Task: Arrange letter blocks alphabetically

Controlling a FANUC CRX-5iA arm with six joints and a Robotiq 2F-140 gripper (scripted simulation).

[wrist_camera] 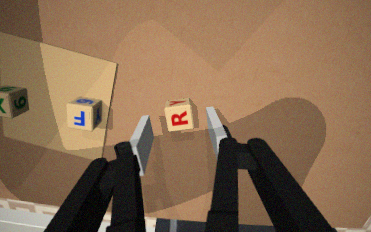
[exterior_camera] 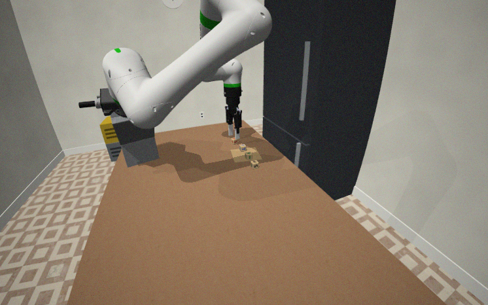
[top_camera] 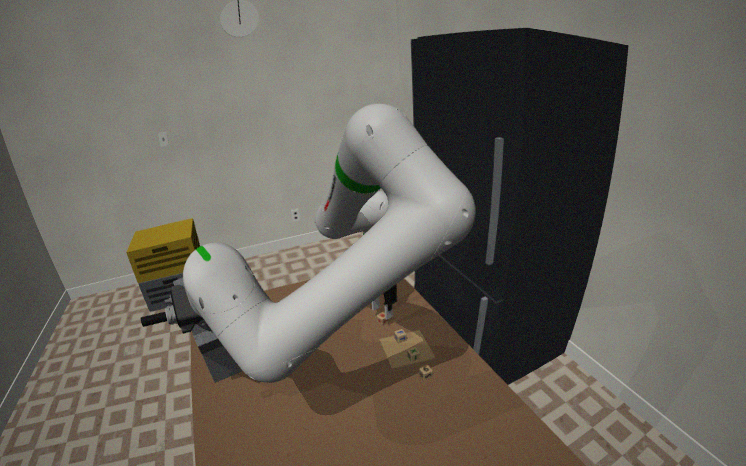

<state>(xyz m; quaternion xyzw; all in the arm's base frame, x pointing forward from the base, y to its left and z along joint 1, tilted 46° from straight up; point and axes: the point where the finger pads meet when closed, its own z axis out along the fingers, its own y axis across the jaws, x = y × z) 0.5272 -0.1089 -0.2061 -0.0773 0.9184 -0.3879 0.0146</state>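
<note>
While the white arm (top_camera: pixel 329 289) reaches across the brown table (top_camera: pixel 364 416), four small blocks trail over the tan mat (top_camera: pixel 390 350); from the exterior, the gripper (exterior_camera: pixel 235 133) hangs above the red-lettered R block (exterior_camera: pixel 234 140) — at the wrist, part-open fingers straddle that block (wrist_camera: pixel 179 115) untouched, off the mat, F block (wrist_camera: pixel 84 113) and X block (wrist_camera: pixel 6 101) on it

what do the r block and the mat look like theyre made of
The small cube with a red R looks like pale matte wood with a painted letter. The flat tan square mat lies thin and dull, perhaps card or cloth; no texture shows to settle it.
</note>
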